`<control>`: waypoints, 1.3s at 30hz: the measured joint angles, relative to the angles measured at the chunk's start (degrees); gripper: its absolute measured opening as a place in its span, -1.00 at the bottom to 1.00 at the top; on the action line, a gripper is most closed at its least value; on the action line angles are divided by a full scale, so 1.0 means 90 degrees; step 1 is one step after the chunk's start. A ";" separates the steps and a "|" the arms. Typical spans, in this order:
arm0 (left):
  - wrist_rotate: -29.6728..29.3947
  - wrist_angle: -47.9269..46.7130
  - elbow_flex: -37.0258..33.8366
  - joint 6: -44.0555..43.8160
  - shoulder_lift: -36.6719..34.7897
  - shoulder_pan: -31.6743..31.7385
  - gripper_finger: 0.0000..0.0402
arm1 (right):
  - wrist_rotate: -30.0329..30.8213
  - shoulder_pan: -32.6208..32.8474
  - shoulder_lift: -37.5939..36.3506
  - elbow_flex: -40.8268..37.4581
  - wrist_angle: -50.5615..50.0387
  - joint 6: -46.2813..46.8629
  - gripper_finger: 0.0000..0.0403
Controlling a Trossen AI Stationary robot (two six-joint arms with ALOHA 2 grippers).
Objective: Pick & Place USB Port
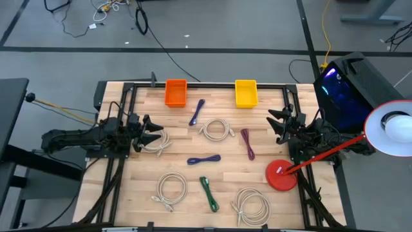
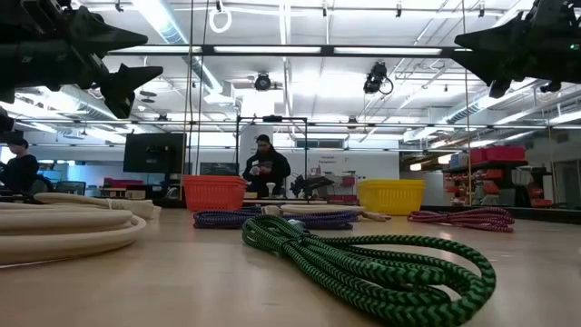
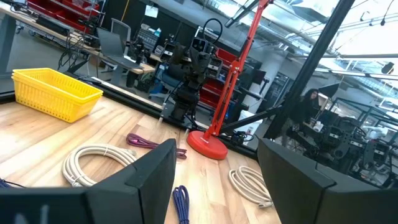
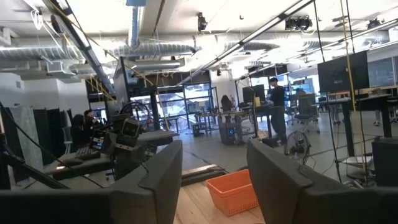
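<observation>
On the wooden table lie 8 coiled or bundled cables, with 2 bins at the far edge: an orange bin and a yellow bin. The left gripper hangs at the table's left side, raised off the surface, fingers spread wide and holding nothing; a beige cable lies just beside and under its tips. The right gripper hangs at the right side, also raised, fingers well apart and empty. Between the bins lies a purple cable, and near it toward the middle a beige coil. A maroon cable lies near the right gripper. At the centre is a blue-purple bundle, and in front of it a green cable, which fills the foreground in the low view. A beige coil sits left of the green cable, and another to its right at the near edge. A red lamp base stands at the right edge, its red stem leaning up to a white shade. In the room behind, a person stands beyond the orange bin.
</observation>
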 joint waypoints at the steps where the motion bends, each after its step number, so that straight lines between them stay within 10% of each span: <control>1: 0.0002 0.0000 0.0000 0.0000 0.0000 0.0000 0.16 | 0.0000 0.0000 -0.0001 -0.0001 -0.0001 -0.0001 -0.09; 10: -0.0072 0.0040 0.0000 0.0004 0.0002 -0.0002 0.16 | 0.0000 0.0000 0.0000 -0.0001 0.0001 -0.0001 -0.09; 17: -0.2606 0.0544 0.0000 -0.0262 0.0005 0.0000 0.16 | 0.0000 -0.0001 -0.0001 0.0000 0.0001 -0.0001 -0.09; 34: -0.5621 0.0932 0.0000 -0.2541 0.0015 0.0000 0.16 | 0.0013 -0.0025 0.0001 -0.0003 0.0298 -0.0870 -0.09; 39: -0.6464 0.1064 0.0002 -0.2655 0.0012 0.0000 0.16 | 0.0708 -0.0026 -0.0001 -0.0003 0.0934 0.0538 -0.09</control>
